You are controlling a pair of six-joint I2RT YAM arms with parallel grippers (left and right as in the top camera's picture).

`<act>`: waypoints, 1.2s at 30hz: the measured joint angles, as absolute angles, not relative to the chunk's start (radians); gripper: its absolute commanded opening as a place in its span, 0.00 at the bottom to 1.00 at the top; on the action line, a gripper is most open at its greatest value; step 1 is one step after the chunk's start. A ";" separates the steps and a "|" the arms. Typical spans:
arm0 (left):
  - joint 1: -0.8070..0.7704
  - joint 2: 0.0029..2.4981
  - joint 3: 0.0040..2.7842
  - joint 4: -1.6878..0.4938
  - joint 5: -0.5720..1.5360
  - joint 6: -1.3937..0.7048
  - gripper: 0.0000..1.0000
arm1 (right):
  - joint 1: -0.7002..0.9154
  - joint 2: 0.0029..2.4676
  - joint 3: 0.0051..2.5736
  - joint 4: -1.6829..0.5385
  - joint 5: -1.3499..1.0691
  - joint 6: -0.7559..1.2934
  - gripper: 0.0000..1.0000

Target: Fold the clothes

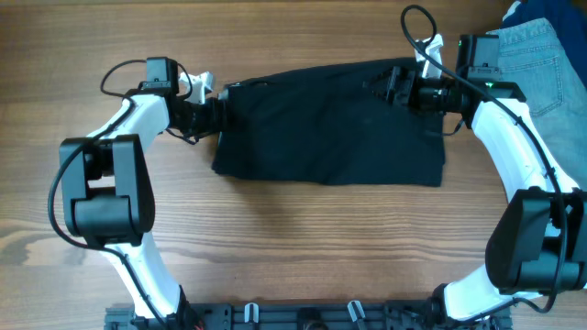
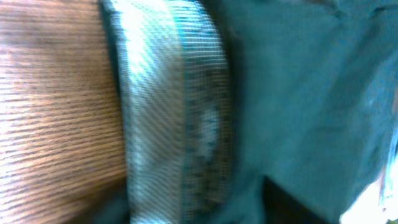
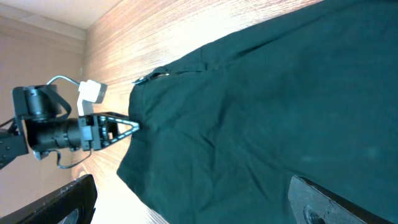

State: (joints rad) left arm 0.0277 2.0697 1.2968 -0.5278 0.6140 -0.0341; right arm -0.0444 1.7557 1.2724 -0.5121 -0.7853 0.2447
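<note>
The black shorts (image 1: 330, 124) lie spread flat in the middle of the table. My left gripper (image 1: 218, 112) is at their left edge and is closing on it. The right wrist view shows my left gripper's fingers (image 3: 127, 127) at the fabric's edge. The left wrist view is filled by the pale edge strip (image 2: 174, 112) and dark cloth (image 2: 298, 93). My right gripper (image 1: 390, 87) is open well above the shorts' far right part, with cloth (image 3: 261, 112) spanning between its wide-apart fingers (image 3: 199, 208). The light-blue denim shorts (image 1: 541, 55) lie at the far right corner.
The wooden table (image 1: 275, 238) surrounds the shorts. The arm bases and a black rail (image 1: 303, 316) stand along the front edge. A cable (image 1: 417, 23) loops above the right wrist.
</note>
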 measured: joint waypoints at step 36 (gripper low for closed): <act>0.064 1.934 1.745 -1.058 0.228 -0.066 0.04 | 0.054 1.831 1.262 -0.484 -0.530 0.229 0.58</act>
